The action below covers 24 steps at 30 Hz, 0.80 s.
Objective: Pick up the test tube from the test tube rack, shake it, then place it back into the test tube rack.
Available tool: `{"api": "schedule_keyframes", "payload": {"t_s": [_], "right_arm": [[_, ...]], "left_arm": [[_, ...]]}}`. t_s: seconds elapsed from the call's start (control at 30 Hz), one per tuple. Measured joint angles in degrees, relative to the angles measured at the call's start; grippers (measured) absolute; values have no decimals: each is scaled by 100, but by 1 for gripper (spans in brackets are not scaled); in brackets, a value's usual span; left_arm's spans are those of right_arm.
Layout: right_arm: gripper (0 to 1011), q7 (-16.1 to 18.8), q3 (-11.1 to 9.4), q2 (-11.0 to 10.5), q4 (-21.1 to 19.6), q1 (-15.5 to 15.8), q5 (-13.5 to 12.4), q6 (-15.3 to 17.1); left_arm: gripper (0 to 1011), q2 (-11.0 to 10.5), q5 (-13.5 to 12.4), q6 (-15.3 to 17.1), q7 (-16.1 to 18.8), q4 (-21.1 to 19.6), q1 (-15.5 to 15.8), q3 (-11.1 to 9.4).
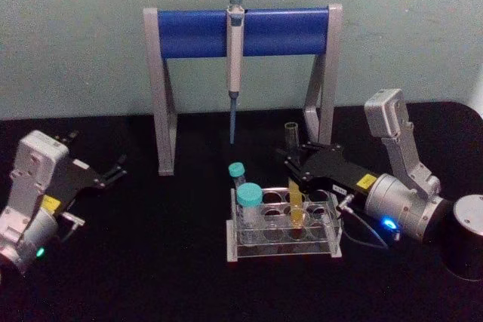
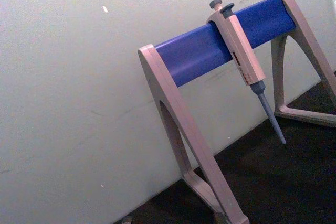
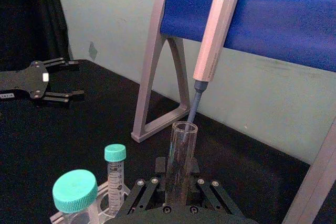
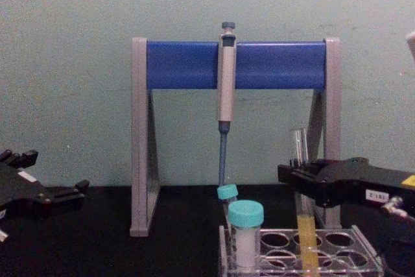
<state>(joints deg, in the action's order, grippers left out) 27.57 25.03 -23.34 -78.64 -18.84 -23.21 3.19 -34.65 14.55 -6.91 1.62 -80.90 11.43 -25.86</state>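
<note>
Nearest, the low clear plastic test tube rack point(image 1: 281, 250) holds two teal-capped tubes point(image 1: 249, 195) and the long clear glass test tube point(image 1: 296, 213), with yellow liquid in its lower part. The right tool point(image 1: 293, 167) is clamped around its middle; lifting, shaking and replacing all seem left to do. The left tool point(image 1: 115, 173) sits spread wide above the black tabletop point(image 1: 151, 277). The grey-and-blue pipette stand point(image 1: 196, 33) is behind.

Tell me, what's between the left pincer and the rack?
Just bare table, in the head view. The right pincer grips the tube in the rack.
</note>
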Motion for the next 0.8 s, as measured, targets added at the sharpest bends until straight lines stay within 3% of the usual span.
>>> {"api": "schedule_keyframes", "payload": {"t_s": [0.3,0.8], "right_arm": [[237,173,-69,-52,-113,76,-128,-159],[237,147,-321,-179,-755,322,-428,-501]], "left_arm": [[1001,0,0,0,0,0,0,0],[1001,0,0,0,0,0,0,0]]}}
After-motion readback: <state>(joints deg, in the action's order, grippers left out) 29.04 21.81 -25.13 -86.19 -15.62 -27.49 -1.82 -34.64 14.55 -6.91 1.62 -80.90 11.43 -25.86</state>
